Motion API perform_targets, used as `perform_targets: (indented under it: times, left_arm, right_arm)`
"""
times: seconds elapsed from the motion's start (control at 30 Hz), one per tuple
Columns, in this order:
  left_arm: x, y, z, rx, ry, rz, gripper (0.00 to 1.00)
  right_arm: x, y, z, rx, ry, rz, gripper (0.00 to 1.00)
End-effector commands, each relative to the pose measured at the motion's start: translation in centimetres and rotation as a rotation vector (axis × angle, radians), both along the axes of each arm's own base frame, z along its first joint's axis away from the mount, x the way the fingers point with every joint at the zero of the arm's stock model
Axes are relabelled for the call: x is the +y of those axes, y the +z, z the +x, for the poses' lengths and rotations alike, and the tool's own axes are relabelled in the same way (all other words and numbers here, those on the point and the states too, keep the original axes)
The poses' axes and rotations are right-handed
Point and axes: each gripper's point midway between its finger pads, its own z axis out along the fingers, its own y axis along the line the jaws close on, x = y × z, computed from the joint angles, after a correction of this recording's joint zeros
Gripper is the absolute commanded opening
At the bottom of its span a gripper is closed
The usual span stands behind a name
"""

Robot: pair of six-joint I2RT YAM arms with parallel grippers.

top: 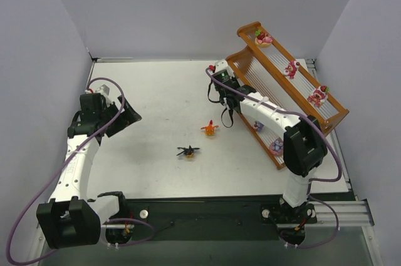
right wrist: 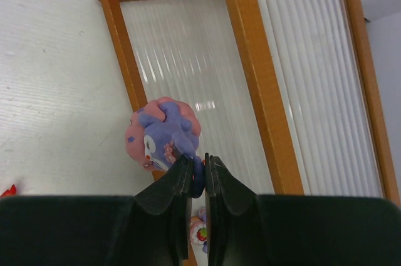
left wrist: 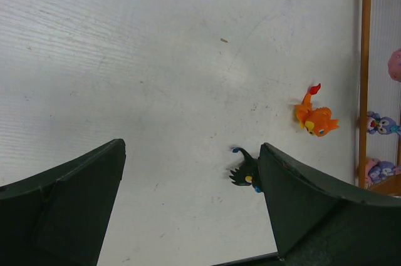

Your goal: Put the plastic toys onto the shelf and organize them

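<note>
**Right pincer pinches a purple toy at the shelf's edge; left pincer spread over the table**

The right pincer (right wrist: 198, 169) is pressed together on a low part of a purple-and-pink toy (right wrist: 161, 131), which sticks out just ahead of its tips. The toy sits against the outer rail of the shelf (right wrist: 250, 59), and the white slats stretch away beyond the pincer. Whether the toy rests on the rail cannot be told.

The left pincer (left wrist: 191, 153) is spread wide and holds nothing, above the white table (left wrist: 125, 59). The black winged toy (left wrist: 243, 171) lies just beside the finger on the right of its wrist view, partly hidden by it. The orange toy (left wrist: 316, 119) lies farther ahead on that same side. Three pink-red toys (top: 291, 69) stand on the shelf's top tier, and purple toys (top: 276, 147) on the lowest.
</note>
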Motion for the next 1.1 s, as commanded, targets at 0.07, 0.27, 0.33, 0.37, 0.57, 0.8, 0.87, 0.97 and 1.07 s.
perform_targets:
  times: [0.07,0.27,0.33,0.37,0.57,0.8,0.87,0.97,1.07]
  left_arm:
    - [0.1,0.8,0.8,-0.042,-0.013,0.005,0.97]
    - [0.2,0.6,0.5,-0.034,-0.015,0.008,0.97]
    - [0.2,0.6,0.4,-0.034,-0.015,0.012,0.97]
    - [0.2,0.6,0.4,-0.036,-0.016,0.013,0.97]
    - [0.0,0.6,0.3,-0.034,-0.025,0.004,0.97]
    - [-0.2,0.6,0.2,-0.031,-0.029,-0.005,0.97]
    - [-0.2,0.5,0.3,-0.029,-0.030,-0.007,0.97]
    - [-0.3,0.6,0.3,-0.028,-0.032,-0.010,0.97]
    - [-0.3,0.6,0.4,-0.030,-0.034,-0.009,0.97]
  right_arm:
    - [-0.9,0.5,2.3,-0.056,-0.103,0.006,0.00]
    - [-2.0,-0.1,3.3,-0.074,-0.172,0.004,0.00]
    - [-2.2,-0.2,3.6,-0.075,-0.182,0.003,0.00]
    - [-2.4,-0.4,3.9,-0.074,-0.189,-0.002,0.00]
    - [-3.0,-1.8,4.4,-0.058,-0.199,-0.044,0.00]
    - [-3.8,-2.9,4.8,-0.067,-0.215,-0.081,0.00]
    - [-3.8,-3.2,4.9,-0.068,-0.217,-0.088,0.00]
    - [-4.0,-3.6,5.0,-0.065,-0.220,-0.106,0.00]
    - [-4.2,-4.0,5.0,-0.058,-0.222,-0.114,0.00]
